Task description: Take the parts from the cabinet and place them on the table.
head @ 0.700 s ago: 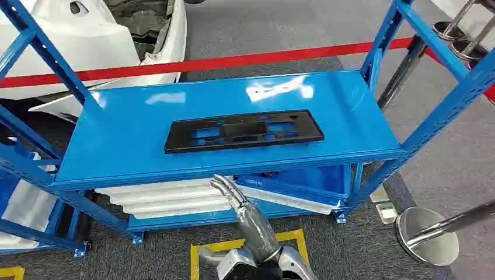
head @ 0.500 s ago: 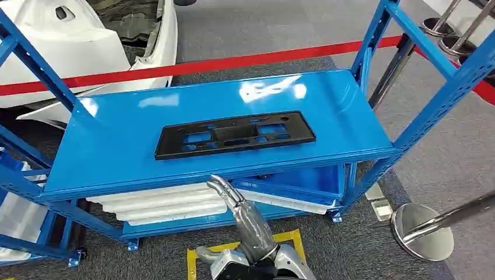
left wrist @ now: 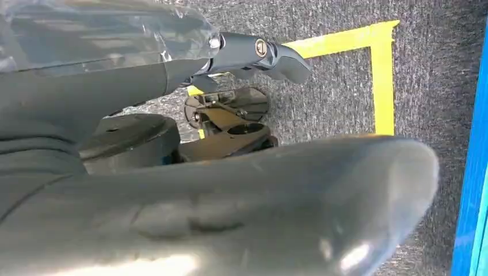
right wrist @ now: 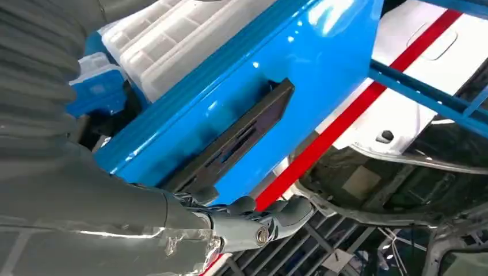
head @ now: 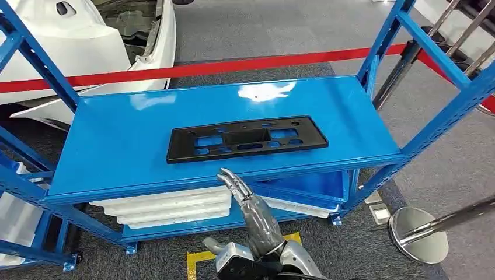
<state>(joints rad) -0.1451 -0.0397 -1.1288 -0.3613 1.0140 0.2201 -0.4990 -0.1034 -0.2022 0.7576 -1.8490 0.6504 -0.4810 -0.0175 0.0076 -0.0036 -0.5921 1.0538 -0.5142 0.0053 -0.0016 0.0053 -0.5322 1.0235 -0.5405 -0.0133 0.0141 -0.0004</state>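
Right hand [head: 236,185] — fingers apart, holding nothing — hovers before the black part [head: 247,138] on the blue shelf [head: 117,146].

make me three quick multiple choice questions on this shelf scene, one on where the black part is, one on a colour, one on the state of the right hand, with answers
1. Where does the black panel lie?
A. on the floor
B. on the top surface of the blue rack
C. on the lower shelf among the white parts

2. What colour is the barrier tape behind the rack?
A. red
B. green
C. white

3. What is the state of the right hand?
A. it holds the black panel
B. it holds a white part
C. it holds nothing, raised in front of the rack's front edge

Answers:
1 B, the panel lies flat on the upper blue surface, above the white parts stacked on the shelf below.
2 A, a red strip runs across behind the rack.
3 C, the head view shows the hand short of the panel, with nothing in its fingers.
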